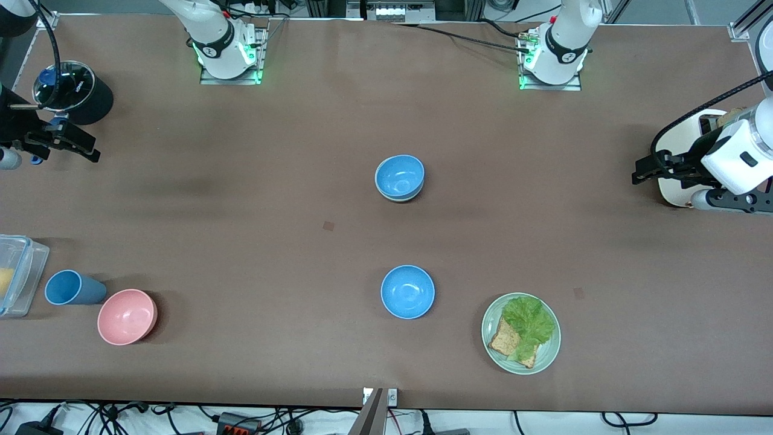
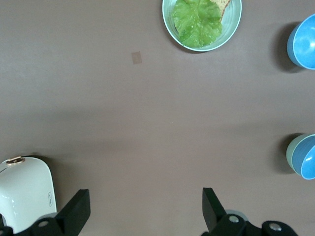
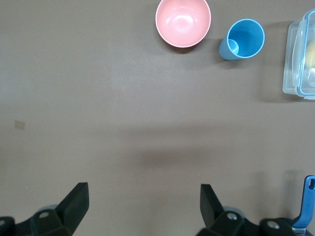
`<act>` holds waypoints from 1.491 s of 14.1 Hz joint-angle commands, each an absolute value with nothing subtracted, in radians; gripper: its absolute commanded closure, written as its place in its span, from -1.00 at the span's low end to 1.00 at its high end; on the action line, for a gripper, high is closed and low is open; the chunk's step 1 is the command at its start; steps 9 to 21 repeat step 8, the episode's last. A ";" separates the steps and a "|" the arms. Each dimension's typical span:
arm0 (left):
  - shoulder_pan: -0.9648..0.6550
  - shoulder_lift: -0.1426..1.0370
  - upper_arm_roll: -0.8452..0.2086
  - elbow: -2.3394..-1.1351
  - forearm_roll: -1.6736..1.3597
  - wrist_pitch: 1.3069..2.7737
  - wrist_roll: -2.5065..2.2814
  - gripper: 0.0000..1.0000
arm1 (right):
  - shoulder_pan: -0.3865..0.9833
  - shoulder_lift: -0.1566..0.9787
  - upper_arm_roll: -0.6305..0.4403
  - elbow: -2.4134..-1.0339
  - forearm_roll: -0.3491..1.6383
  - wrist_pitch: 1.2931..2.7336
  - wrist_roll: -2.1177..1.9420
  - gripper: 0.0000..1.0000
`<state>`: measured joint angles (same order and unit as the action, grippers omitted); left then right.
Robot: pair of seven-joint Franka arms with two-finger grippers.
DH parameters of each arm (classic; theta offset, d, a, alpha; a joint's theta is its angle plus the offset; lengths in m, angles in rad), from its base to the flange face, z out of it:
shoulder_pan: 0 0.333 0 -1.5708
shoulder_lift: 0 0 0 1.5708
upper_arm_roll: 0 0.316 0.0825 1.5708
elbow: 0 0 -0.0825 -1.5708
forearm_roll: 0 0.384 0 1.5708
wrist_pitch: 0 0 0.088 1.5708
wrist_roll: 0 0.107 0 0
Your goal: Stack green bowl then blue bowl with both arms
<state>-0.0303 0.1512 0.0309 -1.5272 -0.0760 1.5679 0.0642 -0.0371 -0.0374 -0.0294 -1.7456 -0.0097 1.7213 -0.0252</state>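
Note:
A sky-blue bowl [image 1: 399, 176] sits nested inside the pale green bowl [image 1: 406, 198] at the table's middle; only the green rim shows under it. The pair also shows in the left wrist view, green rim [image 2: 291, 153] around the blue bowl [image 2: 307, 158]. A second blue bowl [image 1: 407, 291] stands alone, nearer the front camera, and shows in the left wrist view [image 2: 304, 42]. My left gripper [image 1: 639, 170] is open and empty at the left arm's end of the table [image 2: 144, 196]. My right gripper [image 1: 89, 148] is open and empty at the right arm's end [image 3: 142, 189].
A green plate [image 1: 546, 356] with lettuce and bread lies near the front edge. A pink bowl [image 1: 127, 316], a blue cup [image 1: 72, 287] and a clear plastic box [image 1: 21, 272] stand at the right arm's end. A white toaster [image 1: 679, 151] is by the left gripper.

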 commanded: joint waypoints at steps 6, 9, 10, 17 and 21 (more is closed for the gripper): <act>-0.021 0.144 0.029 -1.529 -0.051 1.539 0.094 -1.00 | -0.038 -0.049 -0.025 -1.755 -0.026 1.730 -0.038 -1.00; -0.021 0.144 0.031 -1.529 -0.052 1.539 0.095 -1.00 | -0.038 -0.049 -0.025 -1.755 -0.026 1.730 -0.038 -1.00; -0.021 0.144 0.031 -1.529 -0.052 1.539 0.095 -1.00 | -0.038 -0.049 -0.025 -1.755 -0.026 1.730 -0.038 -1.00; -0.021 0.144 0.031 -1.529 -0.052 1.539 0.095 -1.00 | -0.038 -0.049 -0.025 -1.755 -0.026 1.730 -0.038 -1.00; -0.021 0.144 0.031 -1.529 -0.052 1.539 0.095 -1.00 | -0.038 -0.049 -0.025 -1.755 -0.026 1.730 -0.038 -1.00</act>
